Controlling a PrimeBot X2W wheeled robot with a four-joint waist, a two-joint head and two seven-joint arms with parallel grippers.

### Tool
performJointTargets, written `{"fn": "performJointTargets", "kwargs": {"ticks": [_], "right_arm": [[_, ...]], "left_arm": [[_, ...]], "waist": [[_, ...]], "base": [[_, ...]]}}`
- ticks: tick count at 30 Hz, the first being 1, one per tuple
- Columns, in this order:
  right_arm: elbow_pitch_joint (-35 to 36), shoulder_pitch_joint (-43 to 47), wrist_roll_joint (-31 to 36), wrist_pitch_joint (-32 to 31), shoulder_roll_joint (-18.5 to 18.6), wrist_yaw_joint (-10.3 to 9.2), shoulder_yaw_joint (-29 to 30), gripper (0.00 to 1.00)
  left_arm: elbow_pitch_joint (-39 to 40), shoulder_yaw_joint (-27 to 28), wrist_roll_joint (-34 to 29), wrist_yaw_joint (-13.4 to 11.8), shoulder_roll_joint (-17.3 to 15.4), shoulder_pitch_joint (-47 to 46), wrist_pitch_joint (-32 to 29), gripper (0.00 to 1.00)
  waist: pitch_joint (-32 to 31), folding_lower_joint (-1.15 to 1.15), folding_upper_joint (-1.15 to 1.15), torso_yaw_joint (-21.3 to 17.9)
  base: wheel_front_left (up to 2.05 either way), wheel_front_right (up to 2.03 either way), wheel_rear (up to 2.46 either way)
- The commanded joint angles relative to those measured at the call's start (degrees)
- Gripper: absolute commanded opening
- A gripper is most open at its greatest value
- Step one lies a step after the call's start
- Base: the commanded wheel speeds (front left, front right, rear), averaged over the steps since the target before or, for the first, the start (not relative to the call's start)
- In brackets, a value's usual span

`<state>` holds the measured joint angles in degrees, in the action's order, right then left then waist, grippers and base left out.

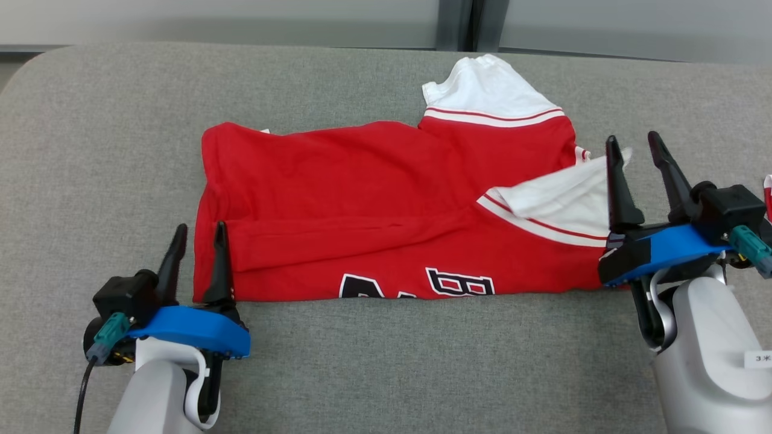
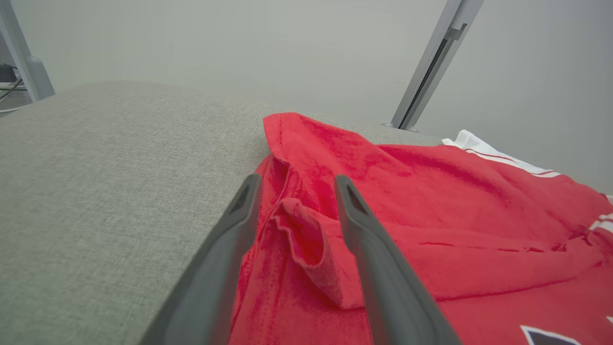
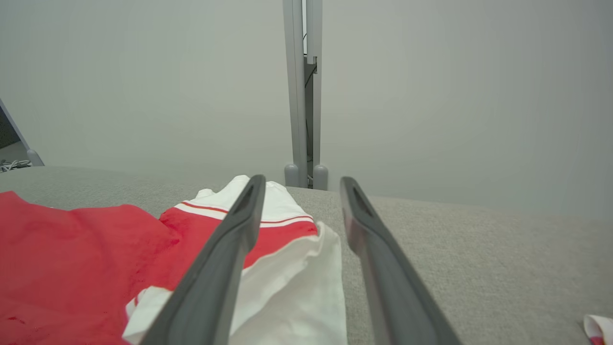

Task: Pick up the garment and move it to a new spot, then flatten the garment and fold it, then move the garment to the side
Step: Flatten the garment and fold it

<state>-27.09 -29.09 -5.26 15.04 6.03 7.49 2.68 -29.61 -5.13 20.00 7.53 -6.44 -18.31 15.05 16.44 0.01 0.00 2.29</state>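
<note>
**Figure.** A red garment (image 1: 386,211) with white sleeves lay folded lengthwise on a grey fabric-covered surface (image 1: 120,150), which ran bare to the left of the garment. Beyond the garment stood pale wall panels (image 3: 143,86) joined by a grey upright post (image 3: 301,96). The left gripper (image 1: 201,226), fingers apart, straddled a raised fold at the garment's left end. The right gripper (image 1: 633,138), fingers apart, hovered over its near white sleeve, gripping nothing.

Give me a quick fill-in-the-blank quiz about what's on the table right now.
The garment is mainly ___ in colour.
It lies on a ___ table.
The left gripper and right gripper both stand ___.
The right gripper is beside a ___ sleeve.
Missing words: red, grey, open, white.
</note>
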Motion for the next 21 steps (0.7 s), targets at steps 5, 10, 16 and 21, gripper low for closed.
{"fn": "performJointTargets", "kwargs": {"ticks": [5,10,16,21], "right_arm": [[2.1,4.2,2.6,0.2,-1.3,0.00,0.7,1.00],[2.6,9.9,3.6,0.2,-2.1,-0.01,1.2,1.00],[1.4,17.6,2.7,0.2,-2.9,0.00,0.7,1.00],[0.5,23.3,1.6,0.2,-3.0,-0.01,0.1,1.00]], "left_arm": [[2.0,3.1,-3.6,-0.1,0.8,3.4,0.1,1.00],[3.3,4.8,-6.4,-0.1,2.0,8.2,0.1,1.00],[3.3,5.7,-7.9,-0.1,2.9,14.3,0.1,1.00],[3.6,7.0,-8.4,-0.1,3.4,19.3,0.1,1.00]], "waist": [[-1.9,-0.01,0.00,-0.3],[-5.2,-0.01,0.00,-0.7],[-9.9,-0.01,0.00,-1.2],[-13.7,-0.01,0.00,-1.9]], "base": [[0.00,0.00,0.00],[0.00,0.00,0.00],[0.00,0.00,0.00],[0.00,0.00,0.00]]}}
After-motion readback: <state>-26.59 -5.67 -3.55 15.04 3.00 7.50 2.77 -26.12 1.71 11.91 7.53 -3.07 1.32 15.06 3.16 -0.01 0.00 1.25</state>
